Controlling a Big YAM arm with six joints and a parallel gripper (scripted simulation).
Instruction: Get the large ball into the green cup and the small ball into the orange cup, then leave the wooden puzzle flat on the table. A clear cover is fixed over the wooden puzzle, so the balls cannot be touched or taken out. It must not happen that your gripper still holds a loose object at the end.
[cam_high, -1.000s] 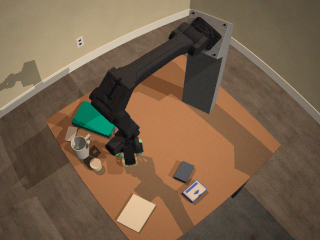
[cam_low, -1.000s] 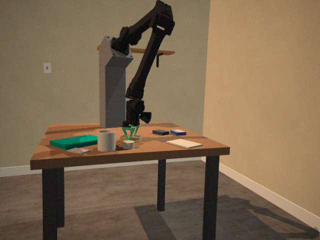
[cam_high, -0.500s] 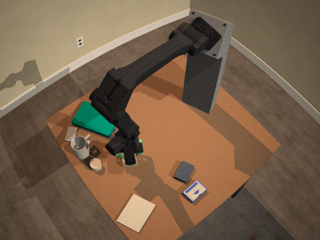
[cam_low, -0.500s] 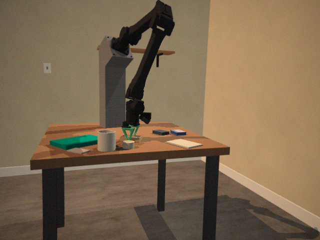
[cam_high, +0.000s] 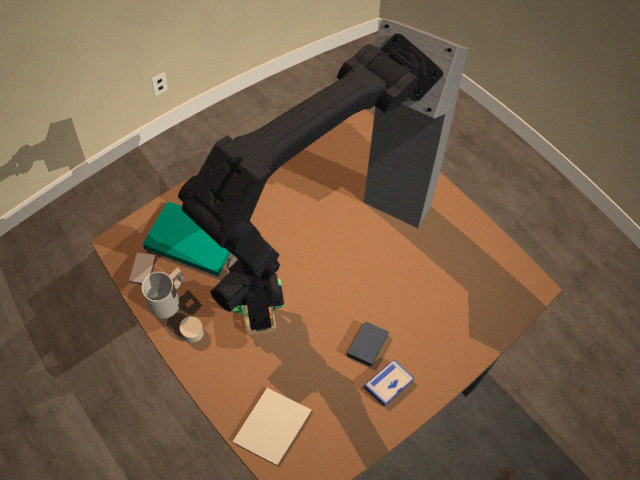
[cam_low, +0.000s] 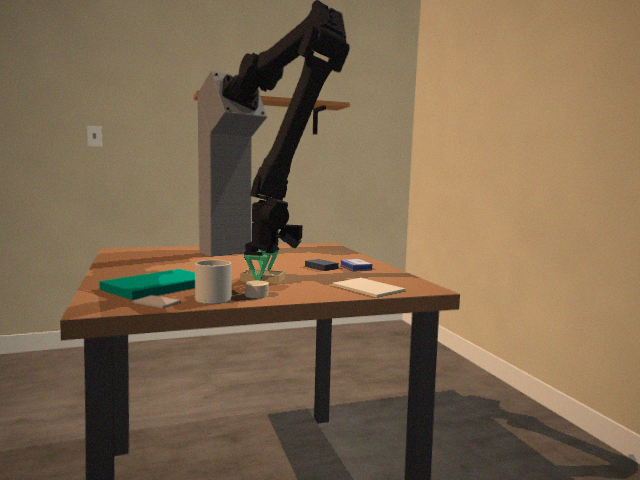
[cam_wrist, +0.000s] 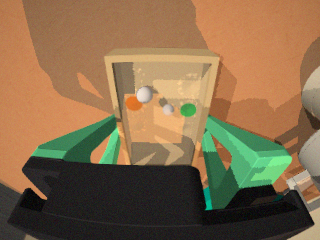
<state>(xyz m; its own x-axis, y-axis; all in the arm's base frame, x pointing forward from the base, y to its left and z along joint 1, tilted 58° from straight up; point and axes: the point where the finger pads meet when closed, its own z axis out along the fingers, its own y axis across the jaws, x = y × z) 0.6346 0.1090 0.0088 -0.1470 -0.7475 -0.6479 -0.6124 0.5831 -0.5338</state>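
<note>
- The pincer (cam_wrist: 160, 143) points straight down at the counter (cam_low: 330, 302), its green fingers pressed on the two long sides of the wooden puzzle (cam_wrist: 162, 67), gripping it.
- The wooden puzzle lies flat on the counter, near the left-front part, just beside a small beige cylinder (cam_high: 191, 328).
- Inside it, the large ball (cam_wrist: 144, 94) sits touching the orange cup (cam_wrist: 134, 103); the small ball (cam_wrist: 168, 110) lies between the orange cup and the green cup (cam_wrist: 188, 110), closer to the green one.
- A grey mug (cam_high: 159, 294) stands left of the pincer.
- Farther left lies a green block (cam_high: 180, 240).
- A grey pedestal (cam_high: 408, 155) carries the arm at the far side.
</note>
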